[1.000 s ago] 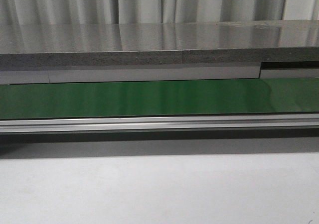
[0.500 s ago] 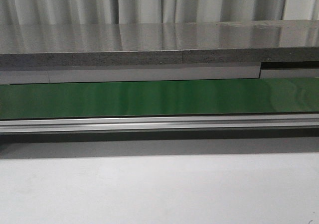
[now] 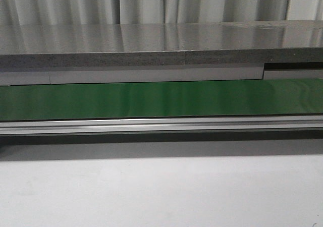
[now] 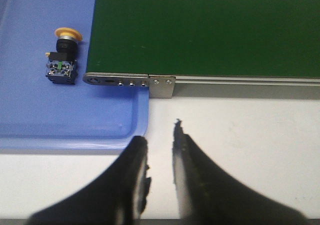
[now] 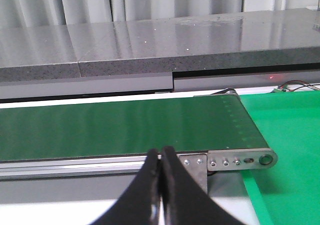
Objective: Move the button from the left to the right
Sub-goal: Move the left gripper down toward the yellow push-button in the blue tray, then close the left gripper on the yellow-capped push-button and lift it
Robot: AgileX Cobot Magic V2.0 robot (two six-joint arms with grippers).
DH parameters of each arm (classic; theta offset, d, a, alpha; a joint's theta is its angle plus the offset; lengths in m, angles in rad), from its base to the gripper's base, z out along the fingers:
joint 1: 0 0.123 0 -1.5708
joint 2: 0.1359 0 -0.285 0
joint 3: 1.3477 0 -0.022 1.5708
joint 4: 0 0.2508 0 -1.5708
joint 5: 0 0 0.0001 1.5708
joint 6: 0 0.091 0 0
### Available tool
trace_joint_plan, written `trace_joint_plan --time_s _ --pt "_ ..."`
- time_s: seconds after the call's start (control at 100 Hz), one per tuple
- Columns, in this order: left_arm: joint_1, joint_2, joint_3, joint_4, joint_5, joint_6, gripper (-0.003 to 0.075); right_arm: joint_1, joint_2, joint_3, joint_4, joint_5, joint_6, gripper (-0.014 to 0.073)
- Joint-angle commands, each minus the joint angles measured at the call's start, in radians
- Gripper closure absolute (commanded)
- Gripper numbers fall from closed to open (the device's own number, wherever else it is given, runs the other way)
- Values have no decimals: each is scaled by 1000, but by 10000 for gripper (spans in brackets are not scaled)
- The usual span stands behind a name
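The button lies on the blue tray beside the conveyor belt; left hand slightly parted, right hand closed empty.

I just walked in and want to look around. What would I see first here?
Probably the button with its yellow-orange cap, lying on its side on the blue tray beside the end of the long green conveyor belt. At the belt's other end lies a bright green mat.
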Motion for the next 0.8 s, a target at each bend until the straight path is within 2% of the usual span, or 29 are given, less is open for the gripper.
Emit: trace_joint_plan --time_s 0.0,0.03,0.08,0.15,0.48,0.6,0.79 --pt "-5 3 -38 14 -48 -8 286 3 -18 -17 -6 -82 0 660" --pt "-5 3 -38 20 -48 -8 199 3 -18 -17 -6 -82 0 660" --pt "-5 3 -38 21 -48 -8 108 3 -18 -17 -6 -82 0 660" --pt "-5 3 -38 21 -51 -8 54 3 -18 -17 -6 -82 0 660" --pt "13 45 -91 48 -64 -8 69 3 -18 -17 -6 -82 0 660" --pt "77 127 -178 60 -62 -6 69 3 -18 -17 -6 -82 0 660" --pt "203 298 -312 15 -47 77 69 3 -18 -17 -6 -82 0 660"
